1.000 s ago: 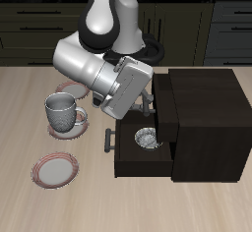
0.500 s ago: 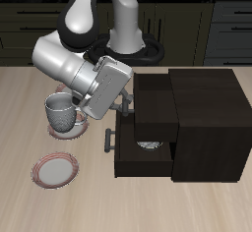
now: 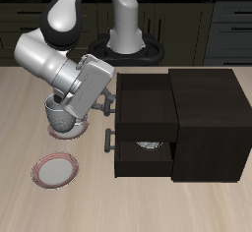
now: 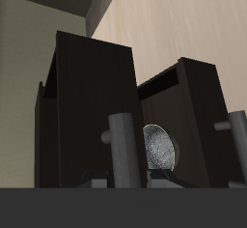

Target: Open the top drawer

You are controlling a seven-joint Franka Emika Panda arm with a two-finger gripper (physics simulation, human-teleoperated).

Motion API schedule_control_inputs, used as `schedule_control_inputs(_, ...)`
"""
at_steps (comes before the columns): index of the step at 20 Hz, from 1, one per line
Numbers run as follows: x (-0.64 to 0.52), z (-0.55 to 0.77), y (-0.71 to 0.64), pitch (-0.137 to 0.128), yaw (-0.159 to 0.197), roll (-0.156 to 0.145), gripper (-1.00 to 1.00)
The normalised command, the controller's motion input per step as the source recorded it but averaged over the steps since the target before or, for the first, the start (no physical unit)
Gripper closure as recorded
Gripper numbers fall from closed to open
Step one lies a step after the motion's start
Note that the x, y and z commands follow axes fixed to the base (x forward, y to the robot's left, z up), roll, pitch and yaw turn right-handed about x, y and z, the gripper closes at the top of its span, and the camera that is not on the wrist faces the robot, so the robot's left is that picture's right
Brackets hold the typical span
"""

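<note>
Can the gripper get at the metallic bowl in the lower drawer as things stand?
Probably not from above: the top drawer is pulled out over the lower drawer, covering most of the metallic bowl. The gripper is at the top drawer's handle.

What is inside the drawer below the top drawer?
A metallic bowl sits in the lower drawer. The pulled-out top drawer overhangs it, covering most of the bowl and the drawer's back.
</note>
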Motion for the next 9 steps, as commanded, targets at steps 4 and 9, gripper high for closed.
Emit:
schedule_control_inputs(4, -0.14, -0.03, -0.53, -0.004, 0.010, -0.039, 1.00)
schedule_control_inputs(9, -0.13, 0.00, -0.44, -0.007, 0.004, -0.051, 1.00)
